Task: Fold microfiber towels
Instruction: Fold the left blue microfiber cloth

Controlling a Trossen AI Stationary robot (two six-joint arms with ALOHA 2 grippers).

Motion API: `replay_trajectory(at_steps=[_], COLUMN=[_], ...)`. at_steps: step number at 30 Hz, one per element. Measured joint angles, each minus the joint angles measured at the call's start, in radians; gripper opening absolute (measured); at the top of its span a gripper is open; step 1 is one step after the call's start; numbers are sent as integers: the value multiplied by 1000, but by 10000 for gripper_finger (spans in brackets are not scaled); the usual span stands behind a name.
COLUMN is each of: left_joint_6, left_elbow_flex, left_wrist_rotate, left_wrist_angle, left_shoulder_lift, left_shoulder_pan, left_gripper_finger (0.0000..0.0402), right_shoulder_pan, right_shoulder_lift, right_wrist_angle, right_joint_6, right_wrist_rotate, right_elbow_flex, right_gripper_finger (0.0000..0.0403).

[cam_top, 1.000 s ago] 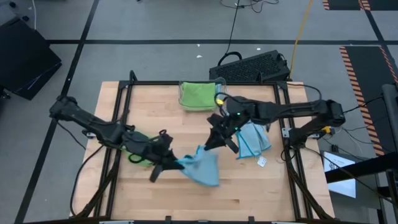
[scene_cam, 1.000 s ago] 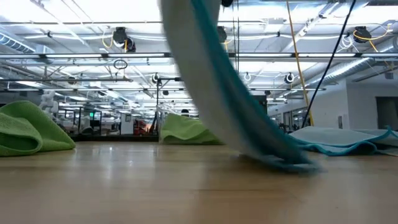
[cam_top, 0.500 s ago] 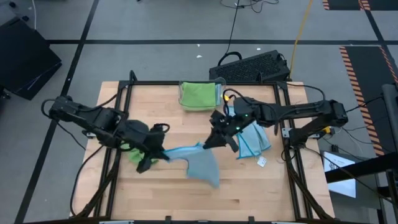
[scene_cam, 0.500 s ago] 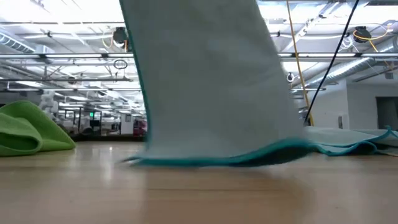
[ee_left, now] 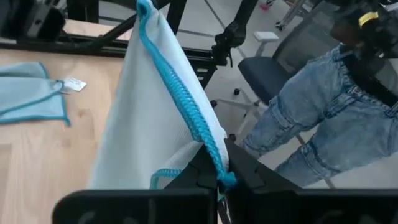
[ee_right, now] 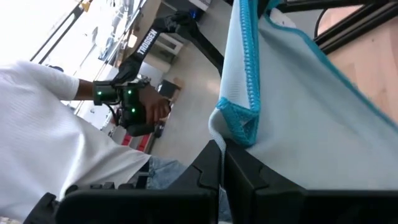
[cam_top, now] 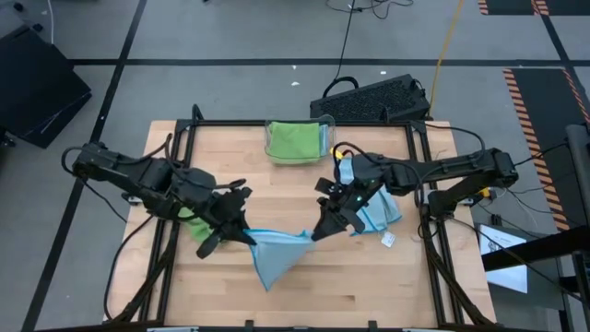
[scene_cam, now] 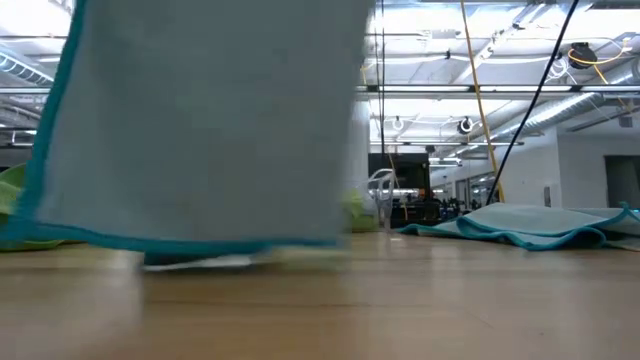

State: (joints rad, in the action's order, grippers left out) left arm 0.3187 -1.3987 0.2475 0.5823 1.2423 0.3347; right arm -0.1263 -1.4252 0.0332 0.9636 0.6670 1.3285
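A light blue microfiber towel (cam_top: 277, 253) with a teal hem hangs spread between my two grippers over the table's near middle; it fills about the left half of the low view (scene_cam: 200, 120). My left gripper (cam_top: 241, 234) is shut on its left top corner, my right gripper (cam_top: 314, 234) on its right top corner. Its lower edge (scene_cam: 180, 245) hangs close to the table; I cannot tell whether it touches. More light blue towels (cam_top: 376, 207) lie flat at the right. A green towel (cam_top: 192, 221) lies under my left arm. My left gripper pinches the towel's corner at the teal hem (ee_left: 219, 173) between its two fingers. The towel hangs below the hold, its top edge (ee_left: 171, 74) running taut toward the other gripper. My right gripper pinches the other top corner at the teal hem (ee_right: 239, 127) between its two fingers. The towel hangs below the hold.
A clear bin (cam_top: 297, 140) with a green towel in it stands at the far middle. A small white tag (cam_top: 388, 239) lies near the right edge. A person (ee_right: 68, 124) stands beyond the table. A black frame (cam_top: 184, 138) borders the table.
My left gripper has swung left and back from the towel's middle, drawing its corner away from my right gripper. My right gripper has gone toward the near edge. The bunched towel has spread out into a flat sheet hanging between them.
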Motion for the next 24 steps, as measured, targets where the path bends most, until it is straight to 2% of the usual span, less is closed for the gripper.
replay_trajectory(at_steps=[7, 9, 11, 14, 20, 24], left_joint_6=[-52, -103, -154, -212, -274, -290], left_elbow_flex=[0, 0, 0, 9, 169, 300], left_wrist_rotate=[19, -54, -170, -285, -298, -314], left_wrist_angle=[7, 45, 107, 198, 150, 55], left_shoulder_lift=[0, 0, 0, 0, 9, 9], left_shoulder_pan=[7, 8, 5, -20, -115, -172], left_gripper_finger=[11, 12, 9, 5, 16, 6], right_shoulder_pan=[-21, -25, -23, 2, 68, 116], right_shoulder_lift=[0, 0, 0, 0, 0, 0], right_wrist_angle=[2, -3, -36, -129, -341, -469], right_joint_6=[-22, -54, -95, -157, -297, -438], right_wrist_rotate=[-17, -18, -35, -101, -241, -389], right_elbow_flex=[0, 0, 0, 0, 0, -1], right_gripper_finger=[4, 4, 4, 4, 4, 4])
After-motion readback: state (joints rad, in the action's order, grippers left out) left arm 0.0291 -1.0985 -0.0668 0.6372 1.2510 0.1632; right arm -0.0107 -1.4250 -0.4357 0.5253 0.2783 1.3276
